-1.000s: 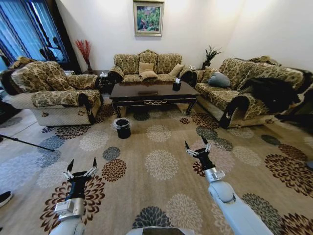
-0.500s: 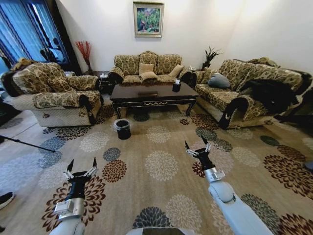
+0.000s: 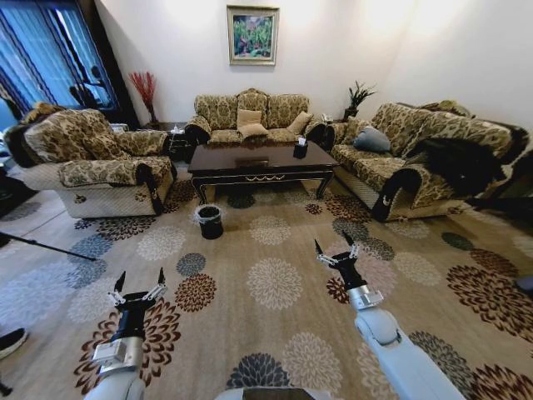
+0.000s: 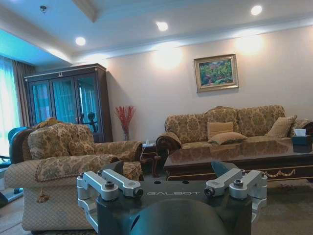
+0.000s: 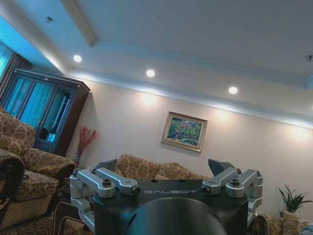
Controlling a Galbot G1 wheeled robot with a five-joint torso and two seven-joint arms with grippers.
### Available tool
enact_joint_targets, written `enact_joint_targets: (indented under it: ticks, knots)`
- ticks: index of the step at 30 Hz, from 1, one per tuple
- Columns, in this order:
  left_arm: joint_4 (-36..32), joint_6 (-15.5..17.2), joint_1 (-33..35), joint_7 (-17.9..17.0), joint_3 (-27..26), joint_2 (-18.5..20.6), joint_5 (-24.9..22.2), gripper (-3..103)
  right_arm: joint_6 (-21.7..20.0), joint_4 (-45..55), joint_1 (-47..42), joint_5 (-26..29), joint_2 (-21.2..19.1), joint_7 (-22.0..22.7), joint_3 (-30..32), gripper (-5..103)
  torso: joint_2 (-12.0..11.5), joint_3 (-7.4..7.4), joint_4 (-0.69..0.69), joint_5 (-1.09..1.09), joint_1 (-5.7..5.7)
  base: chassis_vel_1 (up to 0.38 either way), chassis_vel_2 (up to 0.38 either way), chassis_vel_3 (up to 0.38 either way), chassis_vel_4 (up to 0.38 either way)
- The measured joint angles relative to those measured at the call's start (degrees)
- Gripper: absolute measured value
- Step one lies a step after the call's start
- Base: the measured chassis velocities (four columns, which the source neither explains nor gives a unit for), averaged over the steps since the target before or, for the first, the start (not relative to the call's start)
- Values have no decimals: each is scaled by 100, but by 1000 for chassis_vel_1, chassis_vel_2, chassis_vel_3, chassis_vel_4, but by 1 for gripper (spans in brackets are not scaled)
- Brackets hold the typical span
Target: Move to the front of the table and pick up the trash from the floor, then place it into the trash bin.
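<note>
The dark-brown table (image 3: 250, 167) stands far ahead between the sofas, and it also shows past my left gripper (image 4: 168, 169) as a glossy top, the table (image 4: 230, 152). The small black trash bin (image 3: 209, 221) with its whitish liner stands on the flower-patterned floor (image 3: 275, 279) in front of the table's left end. From this distance I cannot make out the trash on the carpet. In the head view my left gripper (image 3: 141, 279) and right gripper (image 3: 332, 243) are both open and empty, held high over the carpet. My right gripper (image 5: 164, 166) points up towards the far wall.
A patterned armchair (image 3: 92, 158) stands on the left, one sofa (image 3: 250, 112) behind the table and another (image 3: 416, 158) on the right. A black tissue box (image 3: 301, 147) sits on the table. A thin black rod (image 3: 42, 245) and a shoe (image 3: 10, 342) lie at the left edge.
The whole head picture has shifted a little, so the camera has moved. Both arms hold the same pose with grippers open.
</note>
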Motion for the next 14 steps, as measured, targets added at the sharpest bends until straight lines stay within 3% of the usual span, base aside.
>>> enact_joint_targets:
  ticks: [14]
  knots:
    - [0, 0, 0, 0, 0, 0, 0, 100, 0, 0, 0, 0, 0, 0, 0, 100, -23, -12, 0, 0, -10, 0, 0, 0, 0]
